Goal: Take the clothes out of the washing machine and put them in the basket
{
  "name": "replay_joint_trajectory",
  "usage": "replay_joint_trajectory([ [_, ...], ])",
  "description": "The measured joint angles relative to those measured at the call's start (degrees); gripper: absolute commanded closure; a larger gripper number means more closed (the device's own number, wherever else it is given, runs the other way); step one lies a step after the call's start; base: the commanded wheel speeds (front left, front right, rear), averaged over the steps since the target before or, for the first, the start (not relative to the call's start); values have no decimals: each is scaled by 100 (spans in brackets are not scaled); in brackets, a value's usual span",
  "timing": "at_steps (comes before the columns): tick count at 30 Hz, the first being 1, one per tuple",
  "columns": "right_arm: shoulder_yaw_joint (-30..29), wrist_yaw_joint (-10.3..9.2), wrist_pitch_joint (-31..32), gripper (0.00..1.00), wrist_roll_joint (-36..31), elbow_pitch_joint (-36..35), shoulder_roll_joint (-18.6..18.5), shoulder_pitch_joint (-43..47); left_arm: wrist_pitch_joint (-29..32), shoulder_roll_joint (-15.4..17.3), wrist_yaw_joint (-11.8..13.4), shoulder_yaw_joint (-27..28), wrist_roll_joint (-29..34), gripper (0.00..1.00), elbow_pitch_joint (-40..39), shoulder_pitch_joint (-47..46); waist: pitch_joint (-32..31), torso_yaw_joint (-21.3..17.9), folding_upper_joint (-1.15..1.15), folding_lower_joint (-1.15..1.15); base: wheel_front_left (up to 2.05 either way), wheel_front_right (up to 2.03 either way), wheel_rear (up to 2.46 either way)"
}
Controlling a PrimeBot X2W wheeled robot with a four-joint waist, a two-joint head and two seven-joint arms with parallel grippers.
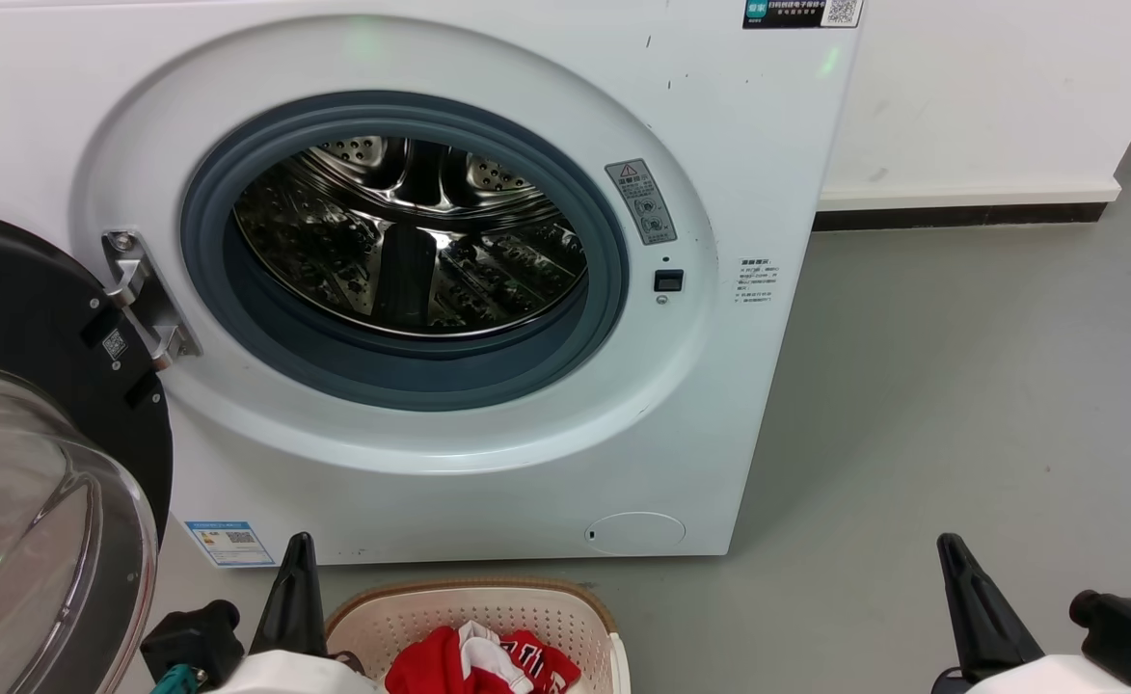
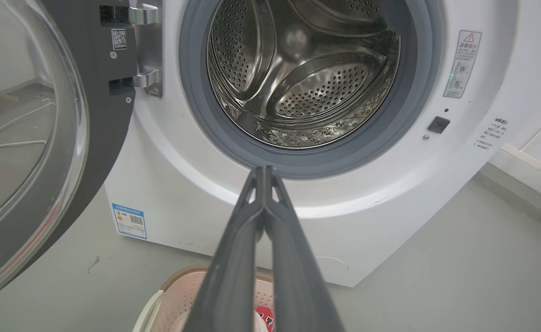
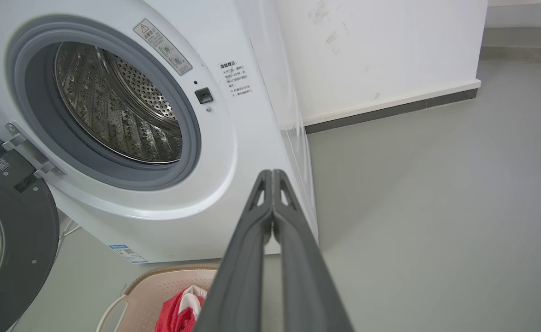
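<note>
The left gripper (image 1: 299, 542) and the right gripper (image 1: 945, 542) are both pinched shut and hold nothing. The red clothes (image 1: 473, 660) lie in the basket (image 1: 555, 605), just right of the left gripper. The washing machine (image 1: 748, 386) ahead looks empty inside. If the left gripper swings left, it could bump the open door (image 1: 35, 308).

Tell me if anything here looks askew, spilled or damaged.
Nothing serious. The washing machine has a few small dark scuffs near its top right; its door hangs open, the drum looks empty, and the clothes lie inside the basket.
</note>
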Motion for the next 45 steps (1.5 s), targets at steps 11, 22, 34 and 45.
replay_joint_trajectory([
  [11, 13, -1, 36, 100, 1187, 240, -54, -230, 253, -23, -152, 123, -1104, 100, 87, -132, 22, 22, 0, 0, 0, 0, 0],
  [22, 4, -1, 102, 100, 2225, 444, -98, -447, 479, -37, -288, 249, -2069, 100, 169, -262, 45, 43, 0, 0, 0, 0, 0],
  [34, -19, -1, 159, 100, 3217, 645, -122, -654, 704, -52, -404, 357, -3007, 100, 254, -407, 70, 67, 0, 0, 0, 0, 0],
  [45, -49, -1, 225, 100, 4007, 814, -133, -804, 889, -60, -506, 460, -3765, 100, 320, -511, 92, 89, 0, 0, 0, 0, 0],
])
